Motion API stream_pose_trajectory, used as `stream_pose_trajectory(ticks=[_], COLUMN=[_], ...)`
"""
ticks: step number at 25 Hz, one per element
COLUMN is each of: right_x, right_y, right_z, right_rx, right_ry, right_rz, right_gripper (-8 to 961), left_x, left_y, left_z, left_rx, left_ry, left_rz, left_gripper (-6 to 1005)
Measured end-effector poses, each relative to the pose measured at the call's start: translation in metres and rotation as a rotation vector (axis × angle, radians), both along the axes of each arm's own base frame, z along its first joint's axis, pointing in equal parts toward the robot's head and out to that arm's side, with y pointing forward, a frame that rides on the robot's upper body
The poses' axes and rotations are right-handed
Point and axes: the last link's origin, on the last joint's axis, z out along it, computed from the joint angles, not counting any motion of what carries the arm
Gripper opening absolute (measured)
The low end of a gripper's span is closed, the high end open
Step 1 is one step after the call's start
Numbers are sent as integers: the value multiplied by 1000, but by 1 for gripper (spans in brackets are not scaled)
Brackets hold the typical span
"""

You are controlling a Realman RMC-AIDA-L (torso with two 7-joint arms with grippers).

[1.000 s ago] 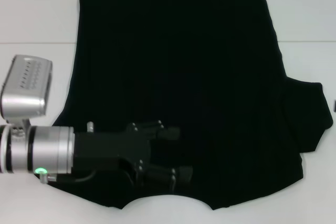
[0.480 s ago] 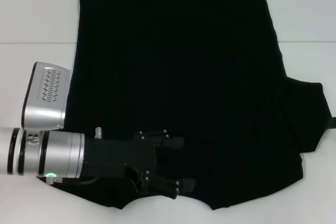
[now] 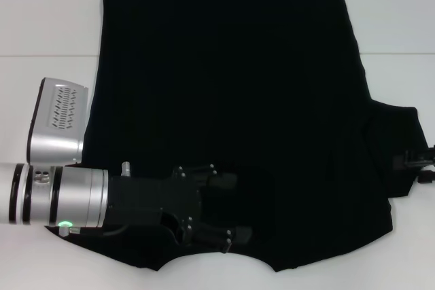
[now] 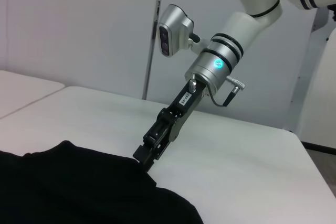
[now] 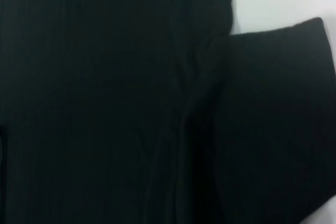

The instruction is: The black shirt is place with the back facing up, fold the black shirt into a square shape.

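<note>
The black shirt (image 3: 231, 86) lies spread flat on the white table (image 3: 47, 18), and no lettering shows on it. Its right sleeve (image 3: 397, 147) sticks out toward the right edge. My left gripper (image 3: 231, 208) hovers open over the shirt's near-left part, with only cloth beneath its fingers. My right gripper (image 3: 416, 161) just shows at the right edge, by the sleeve's hem. In the left wrist view the right gripper (image 4: 148, 155) reaches down with its tip at the shirt's (image 4: 63, 187) sleeve edge. The right wrist view is filled by the shirt (image 5: 105, 98) and its sleeve (image 5: 278, 103).
White table surface (image 3: 401, 11) surrounds the shirt on the left, right and near sides. A seam line crosses the table (image 3: 41, 56) on the left. In the left wrist view bare table (image 4: 252, 171) stretches beyond the sleeve.
My left gripper stayed over about the same spot, its wrist turning, then held still. My right gripper has come into view at the right edge beside the sleeve.
</note>
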Motion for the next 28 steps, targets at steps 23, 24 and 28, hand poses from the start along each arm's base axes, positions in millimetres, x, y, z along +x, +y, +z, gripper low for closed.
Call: stream_pose_trajectory(ticks=[23, 24, 28], right_x=[7, 8, 13], right_y=[2, 2, 2], right_z=[-10, -8, 3], right_rx=[50, 52, 76], right_ry=[-49, -53, -80], right_rz=[6, 7, 19], right_gripper=[80, 34, 18], left_x=[-1, -1, -1], left_y=[2, 2, 1], left_z=[2, 2, 1], left_rx=[5, 4, -2], left_ry=[-7, -7, -16], left_rz=[25, 26, 39], left_gripper=[943, 943, 940])
